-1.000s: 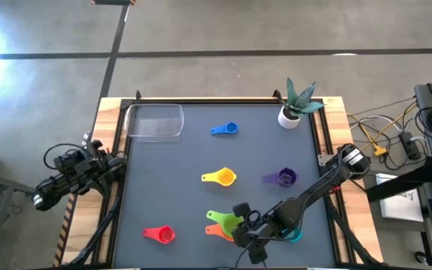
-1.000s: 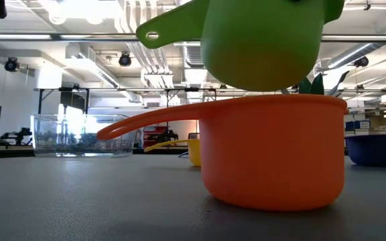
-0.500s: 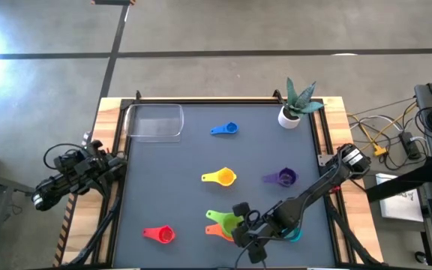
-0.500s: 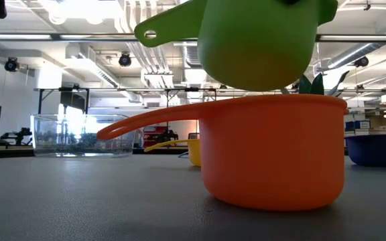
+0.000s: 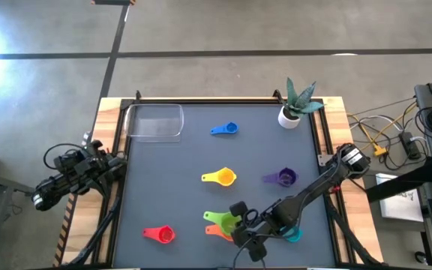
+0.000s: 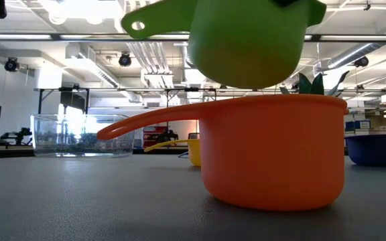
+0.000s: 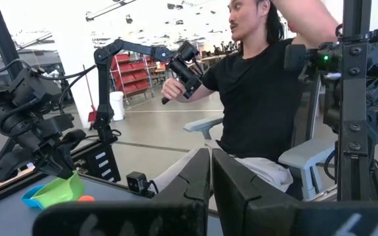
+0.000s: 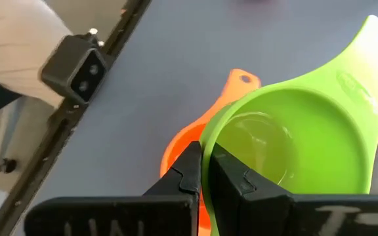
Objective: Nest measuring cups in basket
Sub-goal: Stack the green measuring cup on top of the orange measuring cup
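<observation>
From above, the dark worktop (image 5: 186, 187) carries the clear basket (image 5: 154, 121) at its eleven-o'clock corner, with the blue cup (image 5: 226, 129) just right of it, the yellow cup (image 5: 221, 178) mid-table, the purple cup (image 5: 282, 178) toward three o'clock and the red cup (image 5: 161, 235) at seven o'clock. The right gripper (image 5: 240, 225) sits at six o'clock, clamped on the green cup (image 5: 224, 220) over the orange cup (image 5: 219, 232); a teal cup (image 5: 294, 236) peeks out from under the arm. The left gripper (image 5: 42, 199) waits off the nine-o'clock edge.

At table height, the green cup (image 6: 243, 43) hangs clear above the orange cup (image 6: 270, 150), a gap the overhead hides.

The left wrist shows its own fingers (image 7: 199, 187) pressed together, empty, and a seated person (image 7: 258, 98) beyond.

The right wrist shows its fingers (image 8: 192, 170) pinching the green cup's (image 8: 294, 141) rim.
</observation>
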Action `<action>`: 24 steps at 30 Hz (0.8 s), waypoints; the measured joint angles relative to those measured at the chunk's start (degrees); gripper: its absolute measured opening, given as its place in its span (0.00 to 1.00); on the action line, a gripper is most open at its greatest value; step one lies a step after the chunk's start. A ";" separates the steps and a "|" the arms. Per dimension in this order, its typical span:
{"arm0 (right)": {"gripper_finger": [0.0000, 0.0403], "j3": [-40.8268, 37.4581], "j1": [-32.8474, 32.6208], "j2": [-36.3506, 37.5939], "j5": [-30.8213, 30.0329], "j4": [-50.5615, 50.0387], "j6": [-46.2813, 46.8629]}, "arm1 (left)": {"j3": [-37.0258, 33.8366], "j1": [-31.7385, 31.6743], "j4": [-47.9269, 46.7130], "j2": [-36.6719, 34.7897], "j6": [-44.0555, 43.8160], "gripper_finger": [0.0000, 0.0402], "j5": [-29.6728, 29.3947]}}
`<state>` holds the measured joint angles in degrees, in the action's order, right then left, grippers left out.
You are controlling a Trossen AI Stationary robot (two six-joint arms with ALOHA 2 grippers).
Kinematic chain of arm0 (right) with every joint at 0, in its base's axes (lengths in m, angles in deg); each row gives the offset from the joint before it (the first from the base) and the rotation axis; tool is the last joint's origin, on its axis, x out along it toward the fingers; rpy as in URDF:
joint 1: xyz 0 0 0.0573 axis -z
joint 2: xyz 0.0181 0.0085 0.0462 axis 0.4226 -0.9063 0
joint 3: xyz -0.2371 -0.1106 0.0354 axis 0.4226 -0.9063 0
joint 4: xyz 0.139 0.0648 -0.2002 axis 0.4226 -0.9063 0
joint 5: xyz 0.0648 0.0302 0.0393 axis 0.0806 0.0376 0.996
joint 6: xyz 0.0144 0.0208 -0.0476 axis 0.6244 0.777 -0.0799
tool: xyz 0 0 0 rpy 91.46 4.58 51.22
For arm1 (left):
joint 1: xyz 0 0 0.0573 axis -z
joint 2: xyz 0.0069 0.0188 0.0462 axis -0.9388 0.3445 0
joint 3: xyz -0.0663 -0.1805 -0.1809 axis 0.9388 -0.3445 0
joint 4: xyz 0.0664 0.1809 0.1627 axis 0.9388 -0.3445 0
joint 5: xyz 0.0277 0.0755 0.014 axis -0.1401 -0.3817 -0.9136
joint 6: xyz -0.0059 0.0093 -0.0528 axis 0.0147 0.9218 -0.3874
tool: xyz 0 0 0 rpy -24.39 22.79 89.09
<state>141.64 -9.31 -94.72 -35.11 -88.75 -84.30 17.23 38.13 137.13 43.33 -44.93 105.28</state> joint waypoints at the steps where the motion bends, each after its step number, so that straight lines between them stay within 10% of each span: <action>1: 0.02 0.00 0.04 0.00 0.22 0.00 -0.10 | 0.02 0.01 0.01 0.01 0.01 0.00 0.00; 24: 0.02 -0.02 2.04 -0.20 2.17 -0.48 -3.98 | 0.00 -0.01 0.02 0.01 0.01 0.00 -0.02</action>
<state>141.61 -7.26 -94.92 -32.94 -89.22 -88.28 17.23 38.12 137.15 43.34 -44.92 105.26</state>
